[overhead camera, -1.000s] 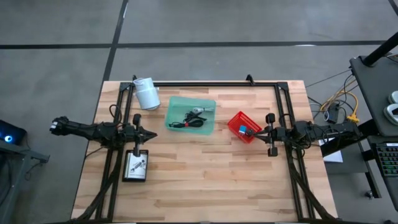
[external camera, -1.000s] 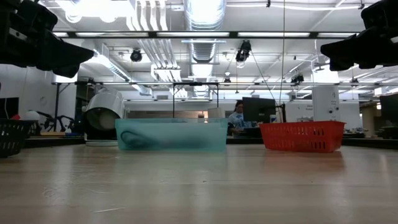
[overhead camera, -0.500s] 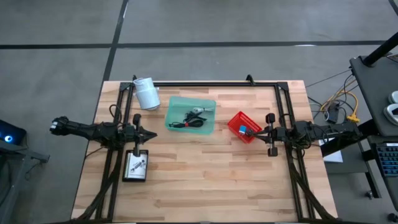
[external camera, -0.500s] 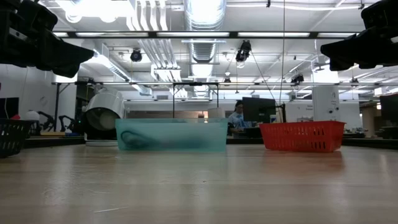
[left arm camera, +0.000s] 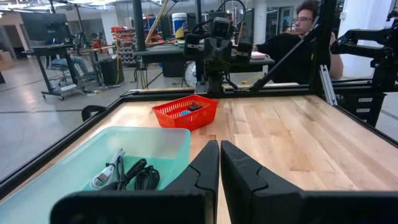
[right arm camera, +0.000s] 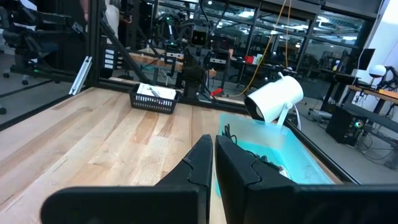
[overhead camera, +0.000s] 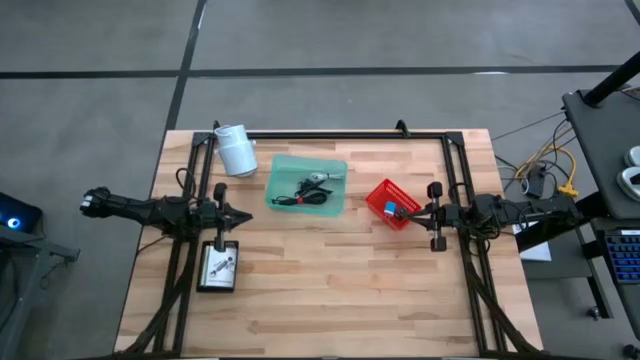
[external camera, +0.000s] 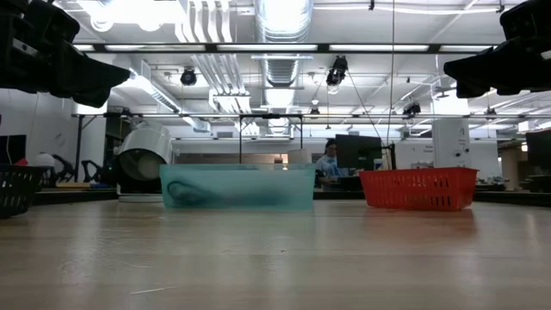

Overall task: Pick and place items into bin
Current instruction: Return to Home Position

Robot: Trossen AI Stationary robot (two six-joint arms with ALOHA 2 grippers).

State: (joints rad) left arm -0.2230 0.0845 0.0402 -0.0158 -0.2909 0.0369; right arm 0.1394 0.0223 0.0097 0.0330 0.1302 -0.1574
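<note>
A translucent green bin (overhead camera: 306, 184) sits at the table's far middle and holds black cables and a silver cable (left arm camera: 124, 174). A red basket (overhead camera: 392, 203) to its right holds a small blue item. A black tray (overhead camera: 218, 266) at the near left carries white printed packets. My left gripper (overhead camera: 243, 216) hovers shut over the table left of the green bin, above the black tray's far end. My right gripper (overhead camera: 412, 214) hovers shut just right of the red basket. Both grippers touch nothing.
A white cylindrical lamp on a stand (overhead camera: 236, 150) is at the far left corner. Black frame rails (overhead camera: 455, 190) run along the table's sides and far edge. Bare wood lies across the near middle of the table (overhead camera: 340, 280). A person sits beyond the table (left arm camera: 298, 37).
</note>
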